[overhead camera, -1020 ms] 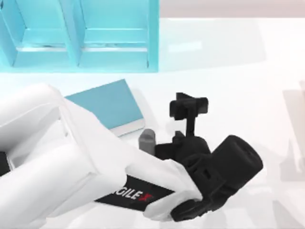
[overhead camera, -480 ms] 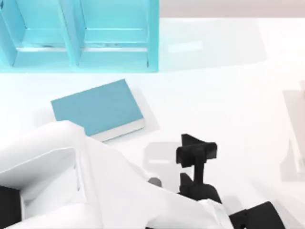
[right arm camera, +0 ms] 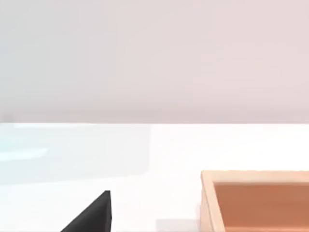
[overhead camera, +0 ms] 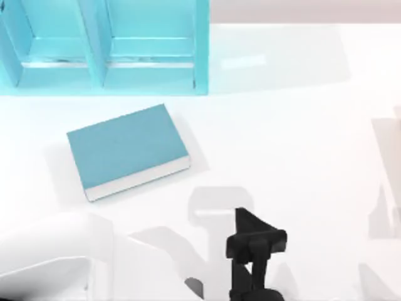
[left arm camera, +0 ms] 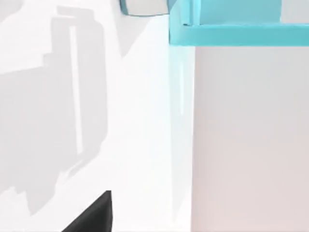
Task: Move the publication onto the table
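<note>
Publication (overhead camera: 127,151) flat on the table (overhead camera: 294,138), left of centre, just near of the turquoise shelf unit (overhead camera: 103,47) and apart from it, white page edge facing near; left gripper (overhead camera: 254,241) near-centre, well clear of the book, holding nothing, finger spread cannot be told; wooden box (right arm camera: 256,200) on right.

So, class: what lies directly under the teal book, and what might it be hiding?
The book lies flat on the white table, in front of the turquoise shelf unit. Nothing sits on its cover. The table patch beneath it is covered, so unseen.
</note>
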Robot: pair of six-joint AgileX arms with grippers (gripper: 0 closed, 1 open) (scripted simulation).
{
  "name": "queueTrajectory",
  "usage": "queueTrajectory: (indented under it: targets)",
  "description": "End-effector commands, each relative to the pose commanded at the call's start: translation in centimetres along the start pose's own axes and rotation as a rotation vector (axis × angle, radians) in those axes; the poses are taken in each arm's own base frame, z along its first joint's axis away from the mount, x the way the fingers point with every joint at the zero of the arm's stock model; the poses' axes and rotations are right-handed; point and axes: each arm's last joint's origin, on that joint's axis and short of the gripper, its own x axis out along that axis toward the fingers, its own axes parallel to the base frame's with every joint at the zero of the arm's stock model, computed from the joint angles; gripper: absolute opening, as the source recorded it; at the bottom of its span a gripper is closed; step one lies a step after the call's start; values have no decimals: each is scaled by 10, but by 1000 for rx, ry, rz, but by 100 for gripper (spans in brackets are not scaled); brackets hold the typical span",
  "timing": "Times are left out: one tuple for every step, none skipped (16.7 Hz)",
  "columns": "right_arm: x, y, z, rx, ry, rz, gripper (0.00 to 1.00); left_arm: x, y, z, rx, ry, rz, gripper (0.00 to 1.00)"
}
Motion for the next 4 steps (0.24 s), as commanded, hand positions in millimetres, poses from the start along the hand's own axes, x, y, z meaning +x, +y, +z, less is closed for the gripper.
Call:
queueTrajectory:
  targets:
    - [0,0,0,0,0,0,100,-3,-1,1,-3,4,-5,100]
    - [0,0,0,0,0,0,100,-5,-1,2,-4,7,-7,100]
    - [0,0,0,0,0,0,100,-5,-1,2,-5,7,-8,100]
    - [0,0,0,0,0,0,100,-5,-1,2,-5,7,-8,100]
